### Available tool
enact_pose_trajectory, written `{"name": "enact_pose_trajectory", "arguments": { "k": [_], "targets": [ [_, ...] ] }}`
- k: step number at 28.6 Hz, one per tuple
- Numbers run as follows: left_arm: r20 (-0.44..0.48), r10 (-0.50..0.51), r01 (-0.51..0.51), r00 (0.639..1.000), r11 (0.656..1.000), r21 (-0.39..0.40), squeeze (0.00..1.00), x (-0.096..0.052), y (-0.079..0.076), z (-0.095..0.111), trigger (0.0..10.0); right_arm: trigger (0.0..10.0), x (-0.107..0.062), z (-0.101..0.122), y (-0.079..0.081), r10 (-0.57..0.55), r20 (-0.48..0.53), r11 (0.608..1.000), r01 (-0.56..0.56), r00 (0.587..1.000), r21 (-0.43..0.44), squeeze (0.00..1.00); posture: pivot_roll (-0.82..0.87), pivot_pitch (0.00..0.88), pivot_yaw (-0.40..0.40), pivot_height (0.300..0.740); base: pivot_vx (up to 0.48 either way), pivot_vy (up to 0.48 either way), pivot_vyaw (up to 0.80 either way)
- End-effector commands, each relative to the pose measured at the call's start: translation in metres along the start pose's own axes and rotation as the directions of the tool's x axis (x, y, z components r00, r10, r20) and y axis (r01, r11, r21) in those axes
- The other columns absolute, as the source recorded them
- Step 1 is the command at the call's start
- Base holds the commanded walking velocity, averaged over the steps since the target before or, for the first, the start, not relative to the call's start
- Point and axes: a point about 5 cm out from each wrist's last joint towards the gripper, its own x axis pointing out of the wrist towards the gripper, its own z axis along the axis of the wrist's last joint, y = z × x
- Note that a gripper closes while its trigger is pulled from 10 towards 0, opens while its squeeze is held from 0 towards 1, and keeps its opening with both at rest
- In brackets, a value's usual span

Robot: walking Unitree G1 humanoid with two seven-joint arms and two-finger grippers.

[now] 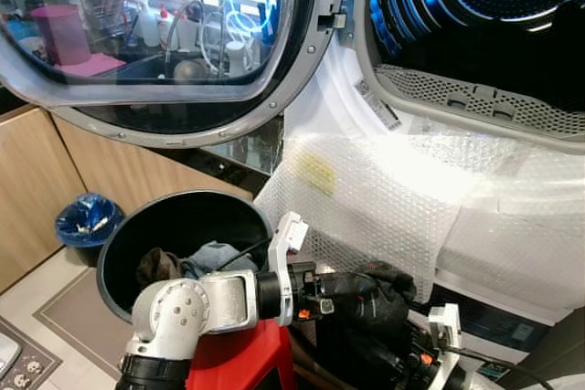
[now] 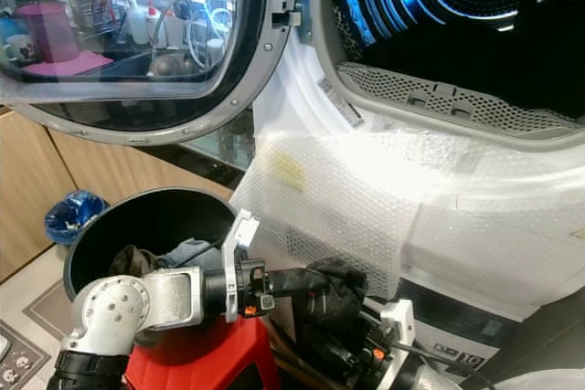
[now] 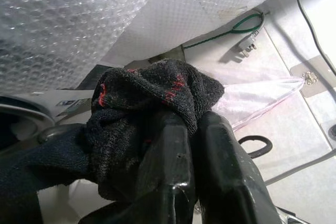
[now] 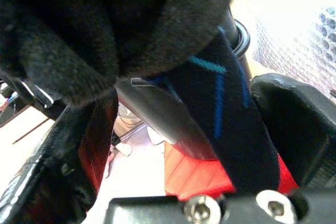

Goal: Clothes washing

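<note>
Directly below the open machine: two claws, both busy with dark cloth. Left claw stretched out level from its silver arm, fingers pressed together on a bunched black sock with red marks, the bundle sitting right at the fingertips and bulging past them. Right claw low and just beside the left one, fingers spread wide apart, a dark band of cloth with blue lines draped across the gap between them and a fuzzy black mass hanging over the tips; whether that claw actually grips anything cannot be told. One round black basket behind the left arm, holding a few pieces of clothing, one greyish-blue and at least one dark brown. One red stool under the left arm, touching or nearly touching it. One round door swung open above and beyond the basket, its glass full of reflections. One drum opening high above the claws, lit blue inside, its lower rim a perforated grey lip. One sheet of bubble wrap hanging down the machine front between that lip and the claws, its bottom edge at about the sock's level. One small blue-lined bin on the floor beyond the basket, well apart from both claws. Free space mostly upward from the claws toward the drum; tight at claw level, with stool, basket and machine front close around.
</note>
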Motion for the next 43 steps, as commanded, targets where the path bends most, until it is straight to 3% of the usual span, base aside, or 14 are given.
{"name": "enact_pose_trajectory", "arguments": {
  "k": [1, 4, 12, 20, 27, 28, 43],
  "targets": [
    [0.002, -0.007, 0.007, 1.000, 1.000, 0.020, 0.00, 0.003, -0.003, 0.003, 0.0, 10.0, -0.001, 0.003, 0.000, 0.005, -0.010, 1.000, -0.005, 1.000, -0.016, 0.00, -0.04, 0.023, -0.003, 0.740, 0.000, 0.000, 0.00],
    [0.007, -0.006, 0.006, 1.000, 1.000, 0.018, 0.00, 0.003, -0.002, 0.003, 0.0, 10.0, 0.001, 0.002, -0.003, -0.025, -0.015, 0.999, 0.025, 1.000, -0.034, 0.00, -0.04, 0.023, -0.009, 0.740, 0.000, 0.000, 0.00],
    [0.014, -0.017, 0.016, 1.000, 1.000, 0.015, 0.00, 0.007, -0.003, 0.003, 0.0, 10.0, 0.012, 0.003, 0.004, 0.022, -0.005, 0.999, -0.023, 1.000, -0.027, 0.00, -0.05, 0.023, -0.011, 0.740, 0.000, 0.000, 0.00],
    [0.015, -0.029, 0.028, 0.999, 1.000, 0.011, 0.00, 0.011, -0.005, 0.003, 0.0, 10.0, 0.032, 0.004, 0.007, -0.015, 0.055, 1.000, 0.016, 0.998, -0.021, 0.00, -0.05, 0.025, -0.012, 0.740, 0.000, 0.000, 0.00],
    [0.017, -0.032, 0.032, 0.999, 0.999, 0.008, 0.00, 0.012, -0.006, 0.002, 0.0, 10.0, 0.034, 0.007, 0.005, -0.033, 0.092, 0.999, 0.034, 0.995, -0.008, 0.00, -0.05, 0.023, -0.012, 0.740, 0.000, 0.000, 0.00],
    [0.017, -0.033, 0.033, 0.999, 0.999, 0.008, 0.00, 0.012, -0.006, 0.001, 0.0, 0.0, 0.034, 0.007, 0.006, -0.027, 0.087, 1.000, 0.028, 0.996, -0.005, 0.00, -0.05, 0.023, -0.012, 0.740, 0.000, 0.000, 0.00],
    [0.025, -0.033, 0.032, 0.999, 0.999, 0.019, 0.00, 0.012, -0.007, 0.003, 0.0, 0.0, 0.032, 0.011, -0.007, -0.137, 0.104, 0.990, 0.139, 0.985, -0.014, 0.00, -0.04, 0.009, -0.016, 0.740, 0.000, 0.000, 0.00]
  ]
}}
